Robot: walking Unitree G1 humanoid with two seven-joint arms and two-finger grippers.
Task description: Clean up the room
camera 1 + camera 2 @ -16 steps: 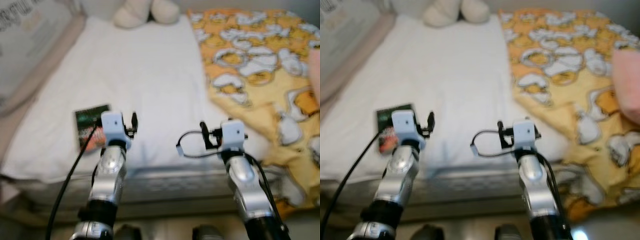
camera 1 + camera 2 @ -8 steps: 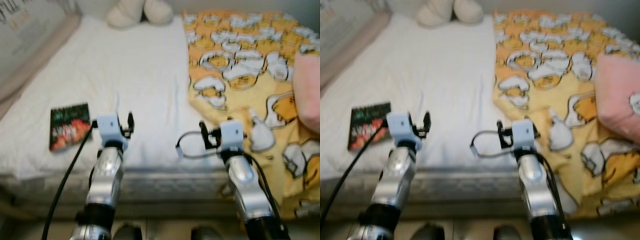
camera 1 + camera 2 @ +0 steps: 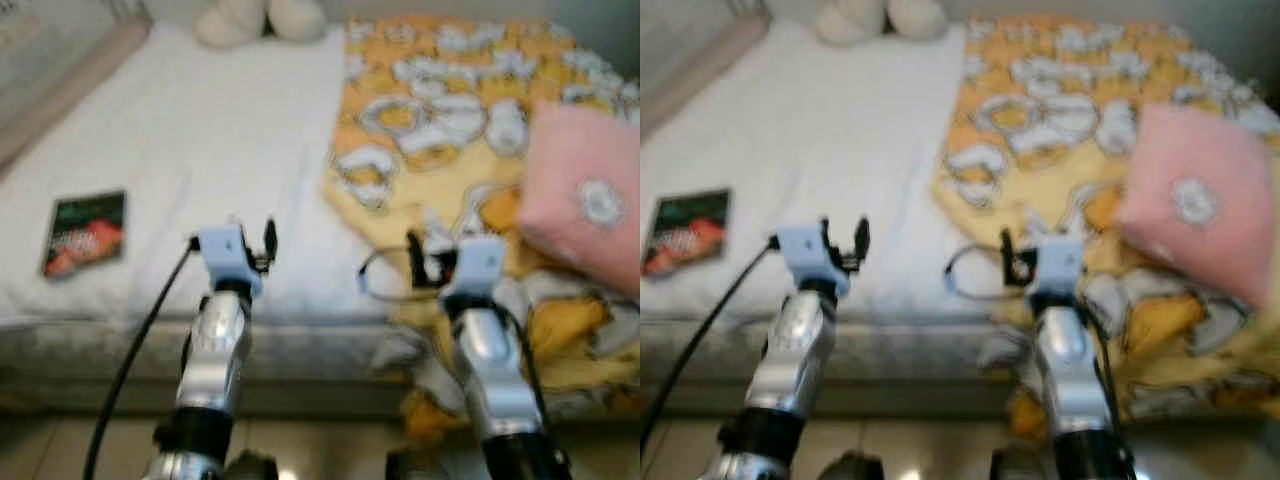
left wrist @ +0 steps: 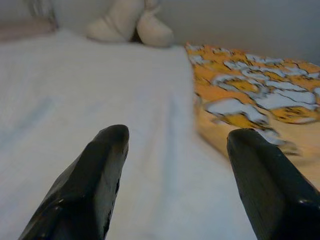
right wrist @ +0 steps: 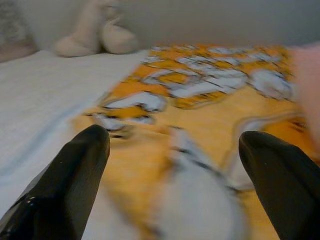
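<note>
My left pincer (image 3: 250, 232) and right pincer (image 3: 428, 252) gape empty over the bed (image 3: 200, 120); book (image 3: 84, 232) far left, long axis near-to-far.

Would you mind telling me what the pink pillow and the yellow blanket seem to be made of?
The pink pillow looks like soft matte fabric over stuffing: puffy, rounded edges, no shine. The yellow blanket seems a thin printed cloth, perhaps fleece or cotton: it lies in folds and drapes over the bed edge. Blur hides the weave.
</note>
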